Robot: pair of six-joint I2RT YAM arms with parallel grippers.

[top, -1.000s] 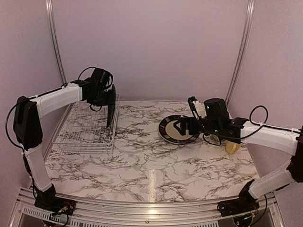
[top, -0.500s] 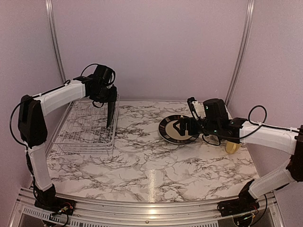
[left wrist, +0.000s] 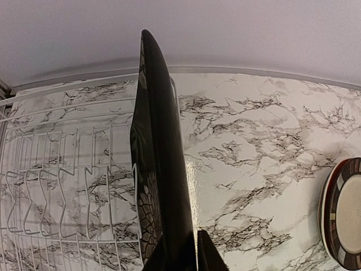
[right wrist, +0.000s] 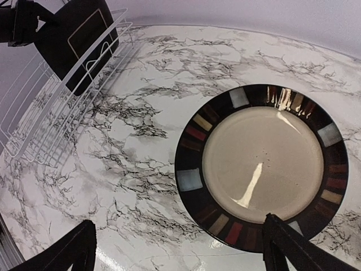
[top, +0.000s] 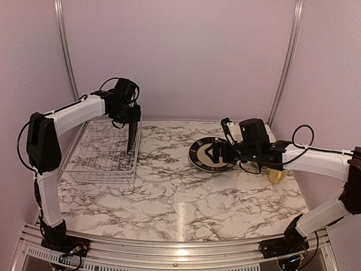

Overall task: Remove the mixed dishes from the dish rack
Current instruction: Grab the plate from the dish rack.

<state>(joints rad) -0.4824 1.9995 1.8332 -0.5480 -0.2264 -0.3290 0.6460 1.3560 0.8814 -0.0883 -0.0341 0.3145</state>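
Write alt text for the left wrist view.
A black plate is held upright on edge by the left gripper, at the right side of a white wire dish rack on a marble table. A second plate, with a patterned rim, lies flat at far right.

Your left gripper (top: 132,125) is gripping the top edge of a black plate (top: 132,141), which is standing upright along the right side of the dish rack (top: 98,175). Your right gripper (top: 216,152) is hovering, jaws spread, over a dark-rimmed plate (top: 197,155) lying flat on the marble table (top: 180,197). A yellow mug (top: 276,176) is sitting just beside that arm.
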